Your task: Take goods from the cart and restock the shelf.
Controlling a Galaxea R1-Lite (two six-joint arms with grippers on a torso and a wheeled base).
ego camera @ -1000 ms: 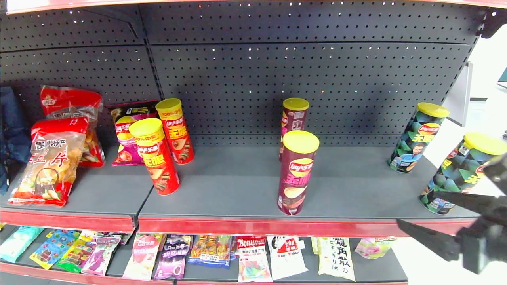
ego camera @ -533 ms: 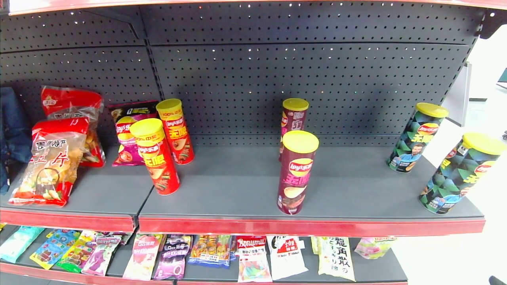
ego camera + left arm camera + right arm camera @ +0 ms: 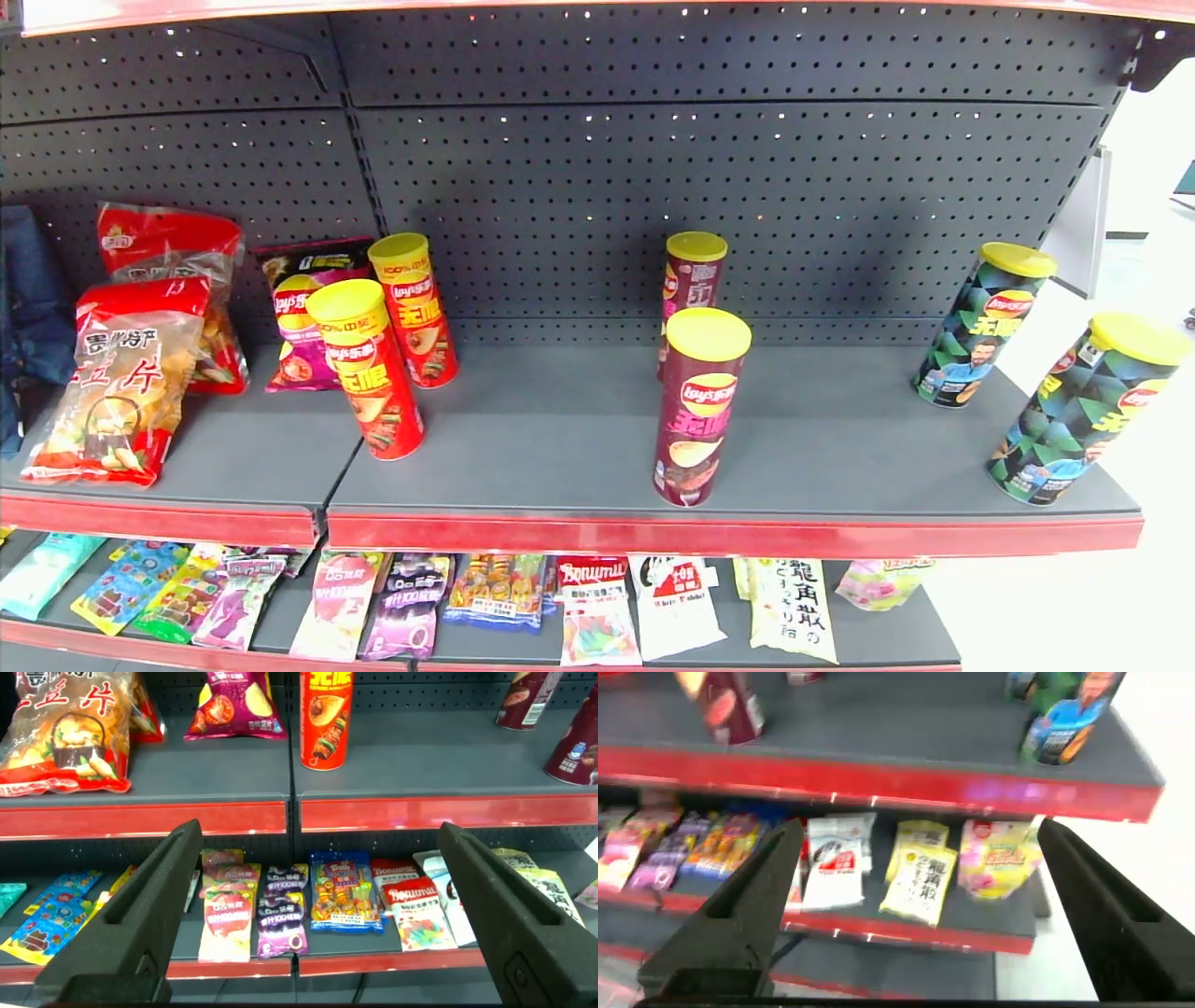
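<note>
Nearest, the left gripper (image 3: 319,831) and the right gripper (image 3: 920,829) both had their matte black, wedge-shaped fingers spread wide with nothing between them, held low before the lower tier of flat, glossy sachets (image 3: 597,607). Restocking looked partly done, with another item yet to be fetched. Above the sachets ran the shelf (image 3: 728,537), with a smooth red lip and a dull grey deck. On it the goods stood upright as stiff cylinders with yellow lids: a green patterned can (image 3: 1083,411) at the right end, a maroon can (image 3: 700,411) and a red can (image 3: 366,373) near the front. A twin of each stood behind, with wide gaps between the pairs. Crinkled snack bags (image 3: 121,383) leaned at the left, and a perforated dark back panel (image 3: 653,187) closed the rear.
</note>
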